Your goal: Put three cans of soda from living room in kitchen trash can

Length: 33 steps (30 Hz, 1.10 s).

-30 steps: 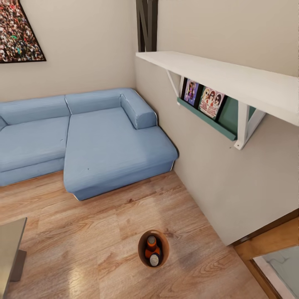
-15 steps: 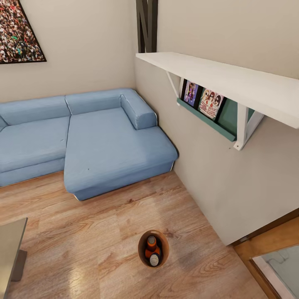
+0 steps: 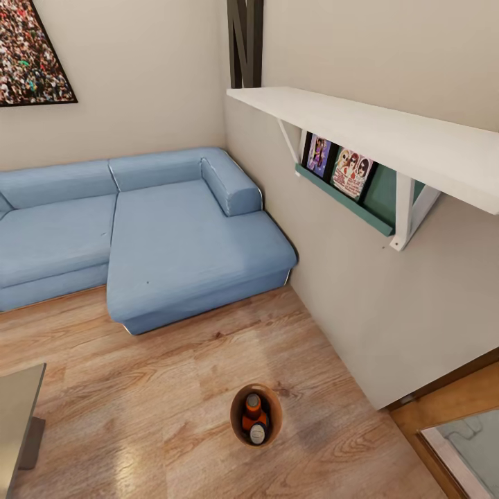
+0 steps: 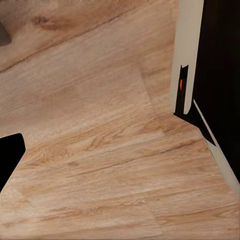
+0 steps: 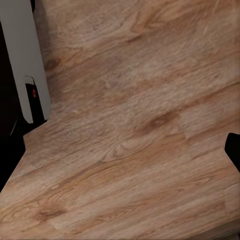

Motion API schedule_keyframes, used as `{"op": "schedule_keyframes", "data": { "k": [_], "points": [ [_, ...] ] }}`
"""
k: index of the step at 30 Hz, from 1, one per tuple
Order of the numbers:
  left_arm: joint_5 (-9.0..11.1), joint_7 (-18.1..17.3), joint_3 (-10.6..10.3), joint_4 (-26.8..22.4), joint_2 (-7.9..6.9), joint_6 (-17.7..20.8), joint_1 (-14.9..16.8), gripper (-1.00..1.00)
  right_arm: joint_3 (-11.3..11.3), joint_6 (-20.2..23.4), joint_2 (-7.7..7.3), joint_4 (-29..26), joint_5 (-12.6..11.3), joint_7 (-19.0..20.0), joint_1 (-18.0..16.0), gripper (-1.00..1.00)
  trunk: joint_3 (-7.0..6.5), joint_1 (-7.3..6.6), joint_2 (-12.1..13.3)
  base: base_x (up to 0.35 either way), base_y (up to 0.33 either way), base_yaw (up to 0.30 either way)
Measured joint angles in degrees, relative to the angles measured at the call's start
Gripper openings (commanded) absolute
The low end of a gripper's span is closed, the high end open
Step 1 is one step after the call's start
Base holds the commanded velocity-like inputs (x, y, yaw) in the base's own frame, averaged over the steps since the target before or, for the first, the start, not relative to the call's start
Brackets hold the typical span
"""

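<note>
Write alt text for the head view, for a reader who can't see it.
A small round trash can stands on the wood floor near the lower middle, holding soda cans, of which two silvery tops can be made out. Behind it a blue corner sofa fills the corner, and a white wall shelf with pictures beneath juts out at right.

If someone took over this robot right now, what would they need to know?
Fingers: both wrist views show them spread apart, so they are open; nothing appears held.
Things: the trash bucket stands on the wood floor in the living room, near the blue sofa. Inside it are soda cans; two silvery tops show, a third cannot be confirmed.
Done: at least two cans are in the bucket.
Left: check for the third can; the bucket is not in the kitchen yet.
</note>
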<state>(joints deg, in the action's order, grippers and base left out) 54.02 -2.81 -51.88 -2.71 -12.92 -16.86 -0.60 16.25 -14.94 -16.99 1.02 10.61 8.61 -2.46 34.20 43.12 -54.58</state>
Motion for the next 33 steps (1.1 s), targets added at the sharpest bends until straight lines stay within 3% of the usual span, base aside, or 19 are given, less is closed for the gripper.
{"op": "schedule_keyframes", "data": {
  "k": [8,12,24,33],
  "points": [
    [-0.1,0.0,0.0,-0.3,0.5,0.0,0.0,1.0,-0.2,0.0,0.73,-0.2,0.4,0.1,0.0,1.0,0.0,0.0,0.0,0.0,0.0,0.0],
    [-0.1,0.0,0.0,-0.3,0.85,0.0,0.0,1.0,-0.4,0.1,2.83,-0.1,0.6,0.1,0.0,1.0,0.0,0.0,0.0,0.0,0.0,0.0],
    [-0.1,0.0,0.0,-0.3,1.05,0.0,0.1,1.0,-0.4,0.1,5.85,-0.1,0.5,0.1,0.0,1.0,0.0,0.0,0.0,0.0,0.0,0.0],
    [-0.1,0.0,0.0,-0.3,1.06,0.0,0.0,1.0,-0.4,0.1,6.75,-0.1,0.3,0.1,0.0,1.0,0.0,0.0,0.0,0.0,0.0,0.0]
  ]
}}
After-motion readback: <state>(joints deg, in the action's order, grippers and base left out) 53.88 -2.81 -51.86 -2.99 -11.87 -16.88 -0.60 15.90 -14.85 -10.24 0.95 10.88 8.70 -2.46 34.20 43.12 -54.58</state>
